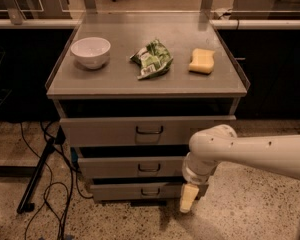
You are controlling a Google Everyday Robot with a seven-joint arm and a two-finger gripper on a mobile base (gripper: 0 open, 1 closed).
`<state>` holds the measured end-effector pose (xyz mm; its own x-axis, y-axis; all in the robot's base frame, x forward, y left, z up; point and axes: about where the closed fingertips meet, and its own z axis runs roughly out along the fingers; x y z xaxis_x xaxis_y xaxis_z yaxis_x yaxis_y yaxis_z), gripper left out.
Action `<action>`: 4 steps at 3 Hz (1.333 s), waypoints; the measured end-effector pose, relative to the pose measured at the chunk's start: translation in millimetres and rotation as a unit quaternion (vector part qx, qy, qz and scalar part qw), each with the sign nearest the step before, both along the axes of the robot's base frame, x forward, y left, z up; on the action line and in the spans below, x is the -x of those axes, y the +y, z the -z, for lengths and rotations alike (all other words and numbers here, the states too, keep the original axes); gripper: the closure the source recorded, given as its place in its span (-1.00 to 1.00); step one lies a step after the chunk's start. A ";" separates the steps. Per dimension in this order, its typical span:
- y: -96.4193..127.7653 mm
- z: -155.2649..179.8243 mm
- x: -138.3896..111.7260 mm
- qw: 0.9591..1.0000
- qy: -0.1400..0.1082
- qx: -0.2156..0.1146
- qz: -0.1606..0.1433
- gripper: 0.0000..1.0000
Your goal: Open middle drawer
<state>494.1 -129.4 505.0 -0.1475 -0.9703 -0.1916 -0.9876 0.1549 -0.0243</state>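
Note:
The middle drawer (135,167) is a grey flat front with a small dark loop handle (149,168), between a taller drawer (115,130) above and a shorter one (125,190) below. It stands out about as far as its neighbours. My gripper (188,199) hangs from the white arm (250,151), which comes in from the right. It is low, in front of the right end of the bottom drawer, right of and below the middle drawer's handle. It touches no handle.
On the cabinet top (115,79) stand a white bowl (90,52), a green snack bag (152,59) and a yellow sponge (202,61). Black cables and a stand leg (37,176) lie on the floor at left. A dark counter runs behind.

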 end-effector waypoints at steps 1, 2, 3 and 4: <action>12.7 14.8 -1.0 1.000 0.000 -0.012 -0.010 -1.00; 33.8 25.4 -19.0 0.999 -0.010 -0.027 -0.020 -1.00; 45.9 30.9 -33.3 0.999 -0.016 -0.032 -0.028 -1.00; 54.5 44.6 -53.8 0.999 -0.017 -0.028 -0.033 -1.00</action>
